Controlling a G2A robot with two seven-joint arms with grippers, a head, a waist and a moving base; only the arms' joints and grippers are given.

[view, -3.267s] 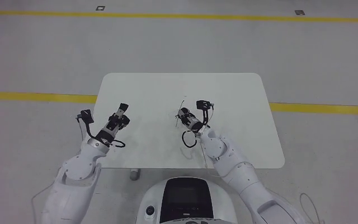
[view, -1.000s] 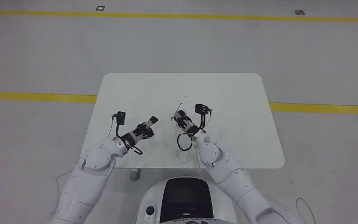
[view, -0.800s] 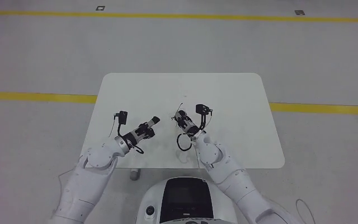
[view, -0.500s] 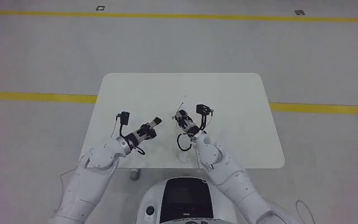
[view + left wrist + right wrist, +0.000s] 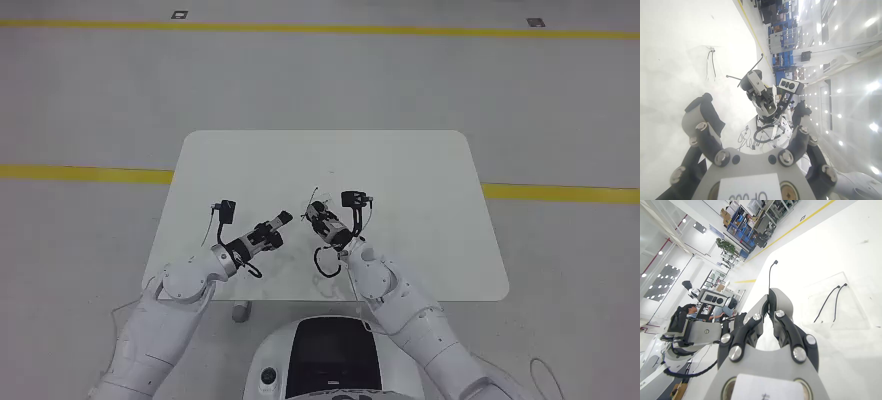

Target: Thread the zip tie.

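Right tool [image 5: 769, 301] — clenched on the zip tie [image 5: 769, 275], pads pressed together with the strap between them; held above the tabletop [image 5: 420, 165], near its middle. Left tool [image 5: 753, 103] — released, fingers spread wide, nothing in it; just beside the right tool, facing it, not touching.

Item, zip tie: thin black strap; rises from the right tool's fingertips in a slight curve and ends in a small square head, bent over at the top. In the left wrist view a side strand [image 5: 732, 77] juts from the same grip at an angle; whether it is the strap's tail cannot be told.

Step in hand, as judged: tie presented to the second tool; no loop formed, threading not yet done. Next move likely calls for the left tool to close on a free end without knocking the strap, then a fine line-up of tail with the slot in the head; the strap looks apt to flex.

Also present: spare ties [image 5: 829, 300], two, side by side on a clear tray [image 5: 857, 308] on the tabletop, well apart from both tools.
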